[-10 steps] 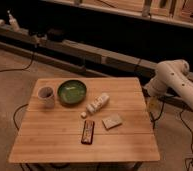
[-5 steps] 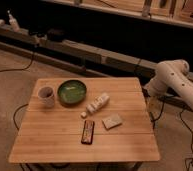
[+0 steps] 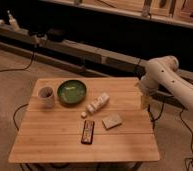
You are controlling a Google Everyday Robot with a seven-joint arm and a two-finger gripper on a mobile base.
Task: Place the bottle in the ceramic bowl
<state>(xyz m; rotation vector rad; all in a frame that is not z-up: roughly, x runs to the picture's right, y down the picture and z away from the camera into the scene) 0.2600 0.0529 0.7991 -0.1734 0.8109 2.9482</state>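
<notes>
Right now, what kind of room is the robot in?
Probably a robot lab: cables trail over the floor, a long equipment shelf runs behind, and the gripper hangs at the right edge of a table set with a bowl and bottle.

On the table (image 3: 50,142), the mug (image 3: 46,96) stands at the left with the bowl (image 3: 71,91) just right of it, the bottle (image 3: 98,103) lies near the bowl's right, the remote (image 3: 88,132) and, to its right, the block (image 3: 111,121) lie in front of the bottle, and the gripper (image 3: 144,98) hangs at the table's right edge.
</notes>
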